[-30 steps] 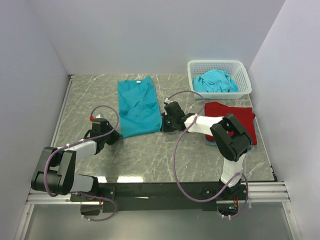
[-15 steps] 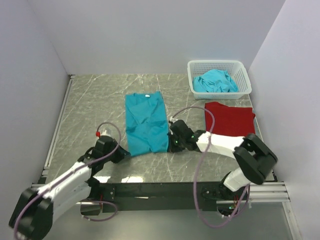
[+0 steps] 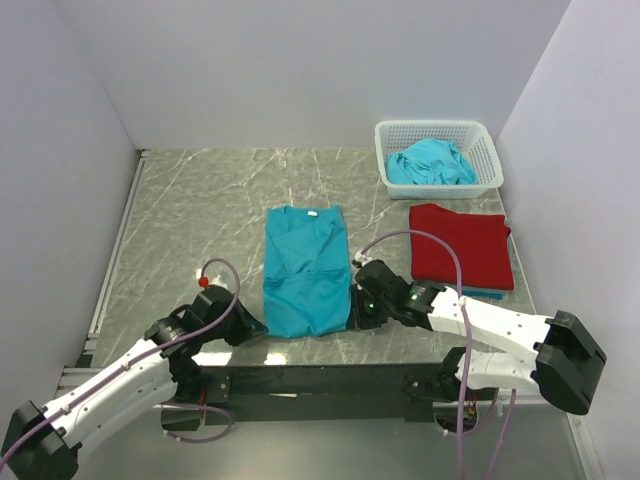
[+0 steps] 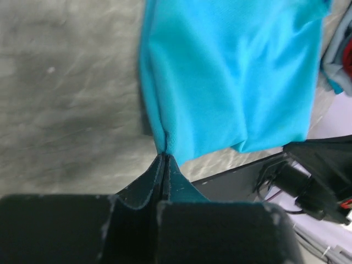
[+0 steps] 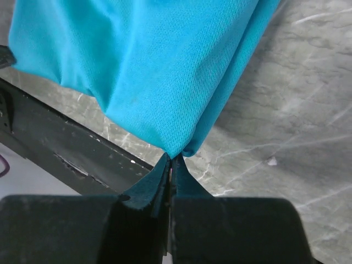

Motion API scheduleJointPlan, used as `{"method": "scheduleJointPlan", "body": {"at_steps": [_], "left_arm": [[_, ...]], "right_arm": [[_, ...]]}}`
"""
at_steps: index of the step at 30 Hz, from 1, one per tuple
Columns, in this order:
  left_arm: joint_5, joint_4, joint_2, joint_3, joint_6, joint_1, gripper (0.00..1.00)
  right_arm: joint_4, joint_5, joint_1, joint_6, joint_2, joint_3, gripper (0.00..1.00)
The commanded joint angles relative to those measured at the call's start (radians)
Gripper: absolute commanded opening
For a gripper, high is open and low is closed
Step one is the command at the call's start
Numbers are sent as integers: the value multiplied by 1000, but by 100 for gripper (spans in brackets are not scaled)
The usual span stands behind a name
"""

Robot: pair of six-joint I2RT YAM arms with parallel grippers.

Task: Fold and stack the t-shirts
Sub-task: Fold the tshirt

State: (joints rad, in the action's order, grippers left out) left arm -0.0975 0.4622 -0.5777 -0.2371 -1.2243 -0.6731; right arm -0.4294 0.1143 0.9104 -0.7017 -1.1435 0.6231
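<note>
Top ext | L gripper (image 3: pixel 256 325) + R gripper (image 3: pixel 356 308) each clenched on teal shirt (image 3: pixel 305 270) near corners | neck tag (image 3: pixel 313 213) unreadable

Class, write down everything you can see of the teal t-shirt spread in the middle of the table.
The teal t-shirt is soft fine-knit cloth, folded into a long narrow panel, lightly creased. Its far part lies on the marbled table, neckline with a white label at the far end, hem near the front edge. The left gripper and right gripper are shut on its two near corners.
</note>
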Motion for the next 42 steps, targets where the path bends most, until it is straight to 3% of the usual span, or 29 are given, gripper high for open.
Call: {"method": "scheduleJointPlan", "body": {"at_steps": [1,5,13,20,42], "left_arm": [[60,-51,-48,-125,19,-8,1],[138,-46,-118,-220,65,-8,1],[356,-59,-192,-392,135,-6,1],[416,-109,-341,-507,212,4,0],[332,-255,-603,-705,348,224,0]], "right_arm": [[-37,-68,-7,1,25,61,0],[-28,-160,-65,25,53,127,0],[6,-200,-163,116,22,263,0],[24,-186,-228,160,-25,369,0],[112,-70,-363,254,-265,595,0]]}}
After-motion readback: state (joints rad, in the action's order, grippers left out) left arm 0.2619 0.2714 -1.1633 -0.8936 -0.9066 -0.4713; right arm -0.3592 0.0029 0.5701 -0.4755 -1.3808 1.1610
